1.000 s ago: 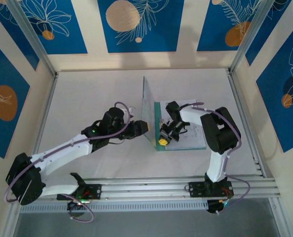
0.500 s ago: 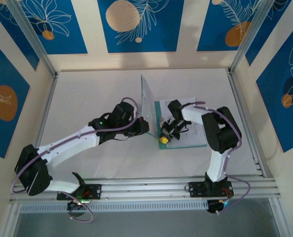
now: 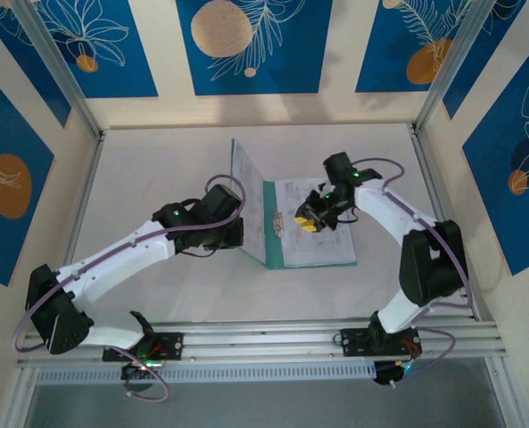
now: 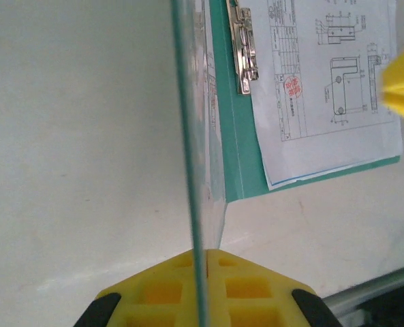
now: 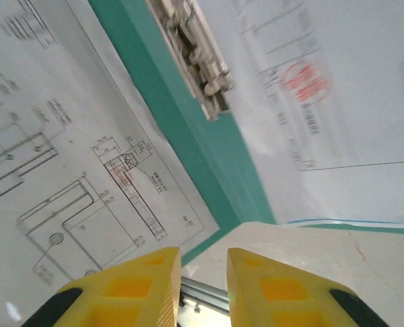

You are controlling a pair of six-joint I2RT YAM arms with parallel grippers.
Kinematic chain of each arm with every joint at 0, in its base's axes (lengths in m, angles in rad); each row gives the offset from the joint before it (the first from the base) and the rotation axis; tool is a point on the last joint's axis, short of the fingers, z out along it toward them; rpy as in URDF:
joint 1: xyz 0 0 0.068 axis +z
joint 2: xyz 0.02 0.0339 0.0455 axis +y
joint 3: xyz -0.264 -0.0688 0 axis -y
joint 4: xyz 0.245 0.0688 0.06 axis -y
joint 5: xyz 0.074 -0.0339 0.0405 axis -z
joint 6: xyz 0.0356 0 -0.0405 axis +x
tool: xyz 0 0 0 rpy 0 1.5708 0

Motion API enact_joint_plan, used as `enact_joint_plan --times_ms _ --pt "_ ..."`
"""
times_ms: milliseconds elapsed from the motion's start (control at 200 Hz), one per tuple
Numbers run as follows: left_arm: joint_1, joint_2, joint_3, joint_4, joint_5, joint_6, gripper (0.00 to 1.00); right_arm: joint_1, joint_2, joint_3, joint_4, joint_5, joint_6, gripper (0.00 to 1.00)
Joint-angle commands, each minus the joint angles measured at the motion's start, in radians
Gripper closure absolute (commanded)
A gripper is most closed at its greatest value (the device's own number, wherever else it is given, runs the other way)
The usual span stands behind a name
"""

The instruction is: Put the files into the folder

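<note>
Since the earlier frame the right hand [image 3: 307, 221] has moved from the lower left corner of the sheets [image 3: 322, 236] toward their upper middle. Its fingers stand slightly apart and empty. The left hand [image 4: 200, 272] stays clamped on the raised cover [image 3: 248, 192]. Sheets lie inside the folder [image 3: 271, 242], at the centre of the counter [image 3: 157, 169]. Recommended: withdraw the right hand fully, then lower the cover slowly about its spine.
</note>
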Motion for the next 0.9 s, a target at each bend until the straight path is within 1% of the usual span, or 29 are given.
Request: enact_joint_plan --times_ms 0,140,195,340,475,605,665,685,750,775,810,815,835,875,895 --pt "-0.007 -0.037 0.059 -0.125 -0.111 0.065 1.0 -0.069 -0.083 -0.074 -0.012 -0.01 0.008 0.71" --pt "-0.005 -0.047 0.092 -0.201 -0.157 0.104 1.0 -0.192 -0.191 -0.188 0.027 -0.051 0.0 0.7" --pt "-0.001 -0.052 0.104 -0.227 -0.167 0.131 1.0 -0.248 -0.232 -0.23 0.032 -0.06 -0.008 0.68" --pt "0.014 -0.049 0.121 -0.276 -0.159 0.2 1.0 -0.379 -0.332 -0.331 0.049 -0.08 -0.031 0.63" --pt "0.021 -0.029 0.14 -0.311 -0.158 0.245 1.0 -0.385 -0.345 -0.359 0.041 -0.043 -0.04 0.62" --pt "0.022 0.002 0.178 -0.335 -0.164 0.272 1.0 -0.384 -0.355 -0.384 0.046 -0.017 -0.015 0.55" --pt "0.022 0.016 0.189 -0.332 -0.154 0.274 1.0 -0.383 -0.359 -0.387 0.046 -0.009 -0.009 0.5" --pt "0.022 0.018 0.192 -0.33 -0.151 0.274 1.0 -0.381 -0.359 -0.384 0.043 -0.005 -0.009 0.46" --pt "0.022 0.029 0.198 -0.325 -0.141 0.273 1.0 -0.376 -0.359 -0.375 0.033 0.013 -0.014 0.39" --pt "0.021 0.032 0.199 -0.323 -0.139 0.272 1.0 -0.375 -0.361 -0.371 0.03 0.019 -0.015 0.34" --pt "0.022 0.034 0.2 -0.321 -0.135 0.271 1.0 -0.374 -0.362 -0.367 0.025 0.03 -0.014 0.27" --pt "0.021 0.035 0.2 -0.321 -0.135 0.271 1.0 -0.373 -0.362 -0.366 0.022 0.033 -0.015 0.25" --pt "0.022 0.035 0.2 -0.32 -0.134 0.269 1.0 -0.373 -0.362 -0.365 0.021 0.036 -0.014 0.22" --pt "0.022 0.038 0.198 -0.32 -0.134 0.266 1.0 -0.372 -0.365 -0.363 0.016 0.043 -0.011 0.08" --pt "0.022 0.039 0.198 -0.321 -0.132 0.263 1.0 -0.369 -0.367 -0.363 0.015 0.048 -0.009 0.03"
